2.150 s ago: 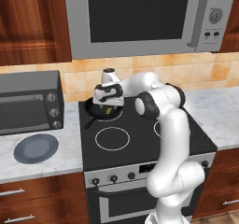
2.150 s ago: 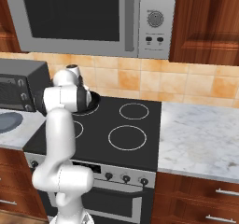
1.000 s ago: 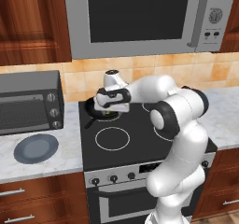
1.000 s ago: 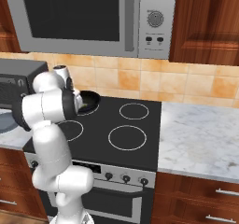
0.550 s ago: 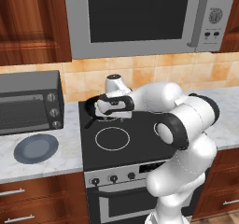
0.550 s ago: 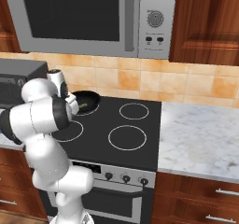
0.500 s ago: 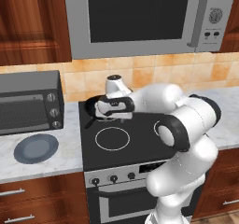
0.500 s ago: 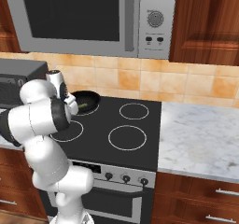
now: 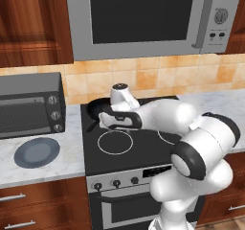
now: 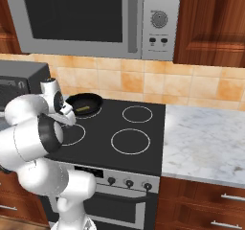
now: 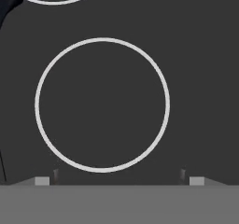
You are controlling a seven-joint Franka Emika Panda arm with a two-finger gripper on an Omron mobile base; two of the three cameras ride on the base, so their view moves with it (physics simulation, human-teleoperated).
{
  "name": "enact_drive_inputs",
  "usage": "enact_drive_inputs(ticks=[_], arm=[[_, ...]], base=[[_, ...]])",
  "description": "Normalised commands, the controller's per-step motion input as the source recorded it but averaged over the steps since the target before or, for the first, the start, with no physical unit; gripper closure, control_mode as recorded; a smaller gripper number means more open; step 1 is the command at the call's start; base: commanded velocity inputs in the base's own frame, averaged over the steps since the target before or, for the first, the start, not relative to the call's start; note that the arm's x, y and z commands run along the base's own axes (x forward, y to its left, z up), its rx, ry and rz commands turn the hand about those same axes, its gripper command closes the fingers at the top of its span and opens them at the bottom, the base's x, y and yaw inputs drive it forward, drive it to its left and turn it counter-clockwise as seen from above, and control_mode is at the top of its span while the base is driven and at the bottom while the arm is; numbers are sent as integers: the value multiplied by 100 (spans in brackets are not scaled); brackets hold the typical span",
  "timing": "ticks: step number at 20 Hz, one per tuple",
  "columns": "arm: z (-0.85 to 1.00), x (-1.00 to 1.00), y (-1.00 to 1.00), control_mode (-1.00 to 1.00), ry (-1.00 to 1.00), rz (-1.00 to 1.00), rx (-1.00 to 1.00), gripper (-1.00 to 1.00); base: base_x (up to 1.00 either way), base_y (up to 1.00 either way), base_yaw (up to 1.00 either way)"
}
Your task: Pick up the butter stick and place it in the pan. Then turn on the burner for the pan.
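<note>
Right base view: butter stick (image 10: pixel 83 110) already lying in pan (image 10: pixel 84 103) on back-left burner (image 10: pixel 89 113). Gripper (image 9: pixel 106 120), fingers spread wide and empty, now pulled back over front-left ring (image 11: pixel 102 105). Remaining: turning on burner.

There was one pan (image 10: pixel 84 103) with one butter stick (image 10: pixel 82 110) lying in it. The black cooktop (image 10: pixel 103 128) carried four white burner rings in all; the right base view showed three of them uncovered. One plate (image 9: pixel 37 153) sat on the counter (image 9: pixel 43 164), beside one toaster oven (image 9: pixel 29 104). One microwave (image 9: pixel 143 18) hung above. The stove front (image 10: pixel 119 188) showed three knobs in the right base view. One robot arm (image 9: pixel 191 143) reached across, ending in one gripper (image 9: pixel 111 120) with two fingers.
</note>
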Motion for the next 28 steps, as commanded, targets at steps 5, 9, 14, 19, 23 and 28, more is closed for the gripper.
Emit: enact_drive_inputs(ticks=[5,9,14,19,23,28], arm=[[0,-43,0,-100,0,0,0,-100],[-7,-36,0,-100,-7,0,0,-100],[-5,-34,0,-100,-11,1,0,-100],[-9,-33,0,-100,-10,1,0,-100],[-19,-30,1,-100,-14,2,0,-100],[-19,-26,2,-100,-15,3,0,-100]], base=[[0,0,0],[0,0,0],[0,0,0],[0,0,0],[0,0,0],[0,0,0]])
